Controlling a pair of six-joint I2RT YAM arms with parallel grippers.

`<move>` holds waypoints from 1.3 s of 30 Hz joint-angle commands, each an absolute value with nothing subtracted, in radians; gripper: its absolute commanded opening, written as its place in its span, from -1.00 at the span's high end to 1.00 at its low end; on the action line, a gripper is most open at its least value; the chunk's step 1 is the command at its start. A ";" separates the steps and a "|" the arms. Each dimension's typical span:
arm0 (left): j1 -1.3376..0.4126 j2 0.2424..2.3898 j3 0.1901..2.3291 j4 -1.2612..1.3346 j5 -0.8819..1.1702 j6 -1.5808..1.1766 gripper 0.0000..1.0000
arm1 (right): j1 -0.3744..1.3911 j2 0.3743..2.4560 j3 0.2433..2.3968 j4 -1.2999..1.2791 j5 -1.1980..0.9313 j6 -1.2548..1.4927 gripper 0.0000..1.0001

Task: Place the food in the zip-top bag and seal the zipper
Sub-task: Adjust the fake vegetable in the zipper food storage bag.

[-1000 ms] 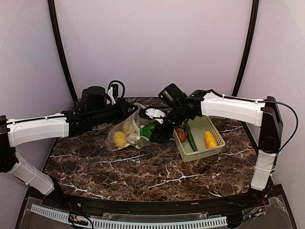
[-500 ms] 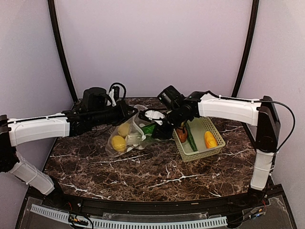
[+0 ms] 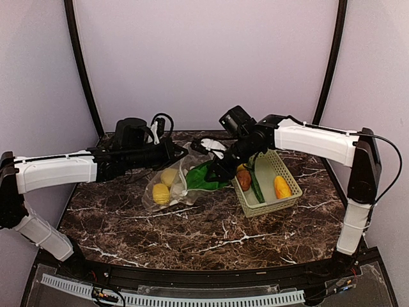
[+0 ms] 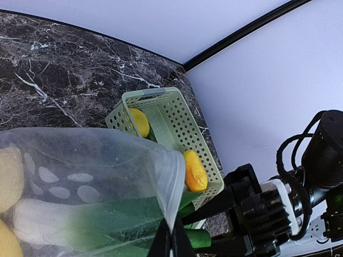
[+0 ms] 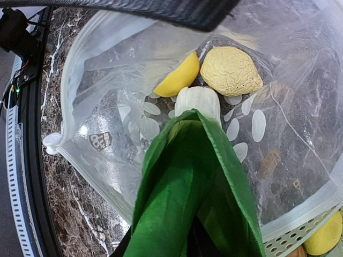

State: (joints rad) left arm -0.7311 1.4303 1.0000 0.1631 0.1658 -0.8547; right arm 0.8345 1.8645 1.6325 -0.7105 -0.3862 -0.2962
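Observation:
The zip-top bag lies at the table's back middle, clear with white dots. My left gripper is shut on its mouth rim and holds it up. The whitish zipper runs along that rim. Inside lie a yellow piece and a pale wrinkled piece. The cabbage points its white stem into the mouth, with the green leaves trailing out. My right gripper is shut on those leaves, which hide its fingers. In the top view it hovers at the bag's right.
A light green slotted basket stands right of the bag. It holds a brown piece, a green cucumber and an orange-yellow piece. Black cables and a dark unit sit at the front edge.
My right gripper has closed on the cabbage leaves, and more green leaf shows outside the bag's mouth. The left arm has hardly moved.

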 commanded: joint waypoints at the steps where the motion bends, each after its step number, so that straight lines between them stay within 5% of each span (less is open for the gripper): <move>1: -0.726 1.428 1.026 0.143 0.185 -0.837 0.98 | 0.812 1.864 1.660 -0.716 -0.441 -0.294 0.57; 5: -0.727 1.434 1.031 0.143 0.195 -0.826 0.99 | 0.809 1.878 1.707 -0.746 -0.511 -0.305 1.00; 17: -0.727 1.458 1.102 0.034 0.237 -0.697 0.98 | 0.771 1.777 1.747 -0.813 -0.744 -0.339 1.00; 30: -0.727 1.443 1.119 0.130 0.376 -0.692 0.99 | 0.744 1.974 1.840 -0.837 -0.964 -0.313 1.00; 39: -0.727 1.412 1.106 0.164 0.435 -0.672 0.99 | 0.693 2.064 1.858 -0.732 -0.806 -0.244 1.00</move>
